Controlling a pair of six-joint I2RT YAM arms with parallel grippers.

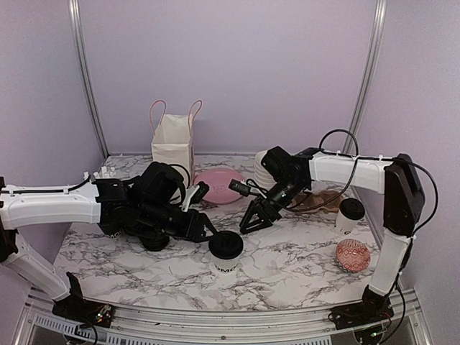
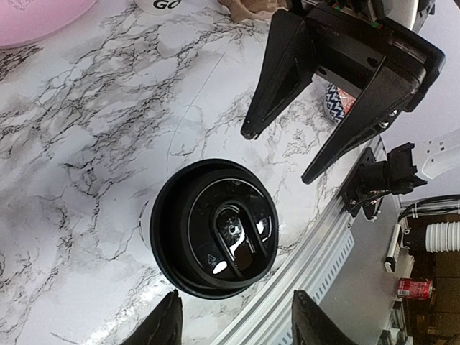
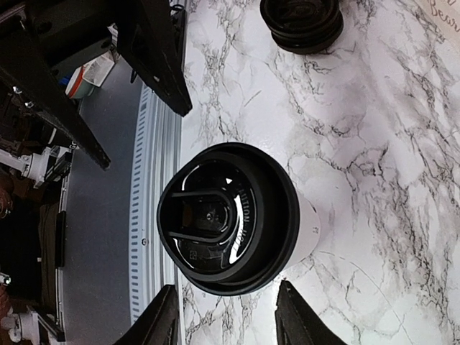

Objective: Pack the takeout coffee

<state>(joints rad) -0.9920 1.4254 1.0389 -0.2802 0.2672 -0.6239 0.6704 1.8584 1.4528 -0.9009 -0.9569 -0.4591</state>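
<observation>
A lidded coffee cup stood upright on the marble desk, near its front edge. The left tool and right tool flanked it, both released, grasping nothing.

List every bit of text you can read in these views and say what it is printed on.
"GO": black letters, cut off by the frame edge, on a second white cup.
"HOT": the end of the raised lettering on the lid of the coffee cup; the rest is lost in glare.
Black lettering near the coffee cup's base, top view: only partly legible, something like "DMC" or "GMC".
Label on the red can: too blurred to read.
</observation>
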